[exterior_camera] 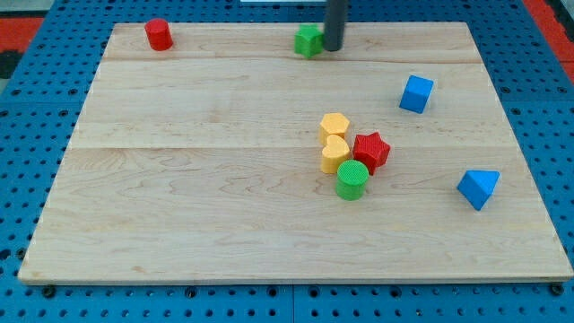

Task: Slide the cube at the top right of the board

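A blue cube (pixel 416 93) lies on the wooden board (pixel 197 197) at the view's upper right. My tip (pixel 333 48) stands at the board's top edge, near the middle, well to the left of the blue cube and above it. The tip is right beside a green block (pixel 308 40), touching or nearly touching that block's right side. The rod rises out of the view's top.
A red cylinder (pixel 159 34) stands at the top left. A cluster sits right of centre: a yellow hexagonal block (pixel 334 126), a yellow heart-like block (pixel 334 154), a red star (pixel 370 150), a green cylinder (pixel 352 180). A blue triangular block (pixel 478 188) lies at the right.
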`<action>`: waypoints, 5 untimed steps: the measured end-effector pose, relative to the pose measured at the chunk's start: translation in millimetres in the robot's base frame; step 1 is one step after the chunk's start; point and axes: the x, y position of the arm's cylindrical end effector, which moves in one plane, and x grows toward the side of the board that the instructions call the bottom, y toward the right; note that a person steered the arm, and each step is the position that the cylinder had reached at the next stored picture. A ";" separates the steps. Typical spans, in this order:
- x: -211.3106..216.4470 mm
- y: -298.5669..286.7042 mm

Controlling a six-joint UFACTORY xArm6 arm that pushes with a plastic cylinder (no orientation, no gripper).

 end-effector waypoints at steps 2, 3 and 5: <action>0.0 -4.7; 0.0 11.4; 13.7 24.4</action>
